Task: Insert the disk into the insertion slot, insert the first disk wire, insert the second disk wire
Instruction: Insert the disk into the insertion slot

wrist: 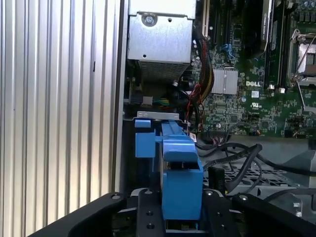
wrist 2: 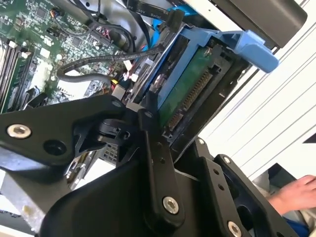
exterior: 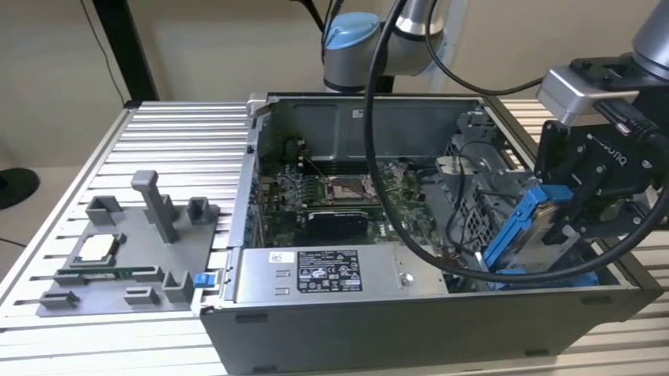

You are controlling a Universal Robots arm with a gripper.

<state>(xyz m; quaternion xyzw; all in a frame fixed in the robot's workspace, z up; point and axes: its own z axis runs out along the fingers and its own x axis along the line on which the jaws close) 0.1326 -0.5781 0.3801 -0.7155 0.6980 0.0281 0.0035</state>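
My gripper (exterior: 573, 223) is shut on the disk (exterior: 519, 229), a flat drive in a bright blue carrier. The disk stands steeply tilted at the exterior view's right end of the grey computer case (exterior: 418, 329). Its lower end reaches down into the insertion slot (exterior: 475, 223), a bay of grey perforated metal with blue plastic at its floor. In the second wrist view the disk (wrist 2: 190, 89) shows its green board and connector row, clamped between black fingers (wrist 2: 154, 148). In the first wrist view the blue carrier (wrist: 180, 173) rises edge-on from my gripper (wrist: 181, 217), beside the perforated bay (wrist: 247, 173).
A labelled power-supply box (exterior: 313, 270) lies along the case's front wall and the green motherboard (exterior: 334, 196) behind it. Black cables (exterior: 413, 227) loop over the bay. A grey parts fixture (exterior: 115, 258) sits on the ribbed table at the exterior view's left. A person's hand (wrist 2: 291, 192) shows nearby.
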